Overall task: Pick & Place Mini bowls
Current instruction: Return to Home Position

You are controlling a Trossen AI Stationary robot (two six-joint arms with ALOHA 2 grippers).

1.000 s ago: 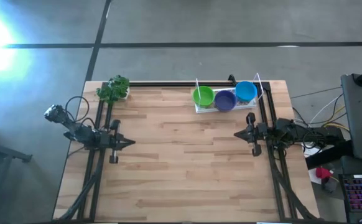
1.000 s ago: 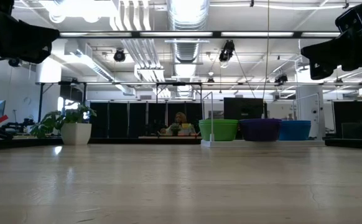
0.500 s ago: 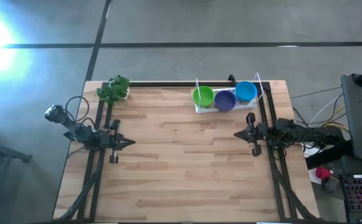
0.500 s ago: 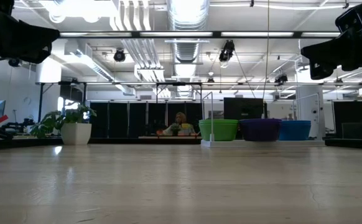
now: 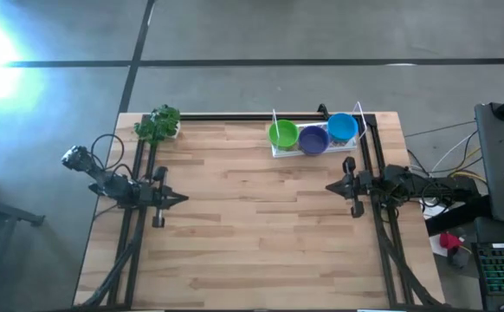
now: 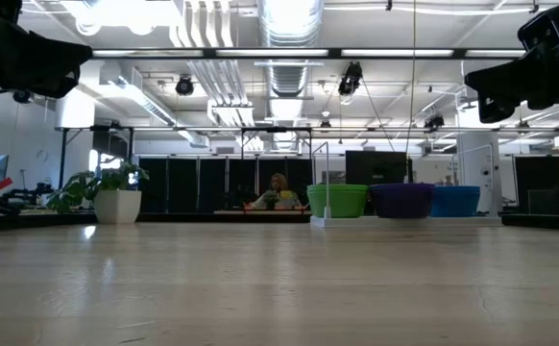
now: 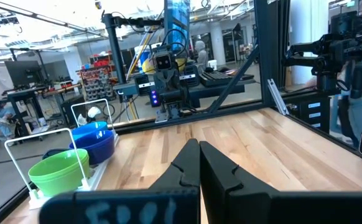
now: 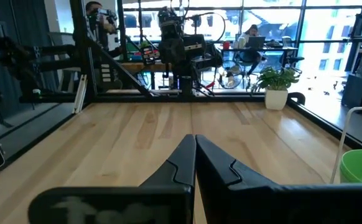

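1. A white wire rack (image 5: 316,152) stood at the table's (image 5: 252,243) back edge and held all the mini bowls in view.
2. In the rack, the green bowls (image 5: 282,134) sat at the end toward the left arm, the purple bowls (image 5: 313,139) in the middle, and the blue bowls (image 5: 343,127) at the end toward the right arm.
3. The three colours stood side by side in a row, each touching or almost touching the next. How many bowls were nested in each colour could not be told.
4. In the low view the same row showed on the rack (image 6: 356,221): green bowls (image 6: 337,200), purple bowls (image 6: 401,200) and blue bowls (image 6: 454,200), all upright.
5. The right gripper (image 5: 332,186) hung above the table near the rack, on the front side of its blue end, pointing toward the left arm. Its jaws were pressed together on nothing (image 8: 195,138).
6. The left gripper (image 5: 181,198) hung well apart from the rack, beyond its green end and farther forward, pointing toward the right arm. Its jaws were likewise closed tight and empty (image 7: 199,144).
7. A leafy toy plant (image 5: 158,124) stood along the same back edge as the rack, well apart from its green end.
8. Beyond the rack, in the room behind, a person (image 6: 279,190) sat at a desk.
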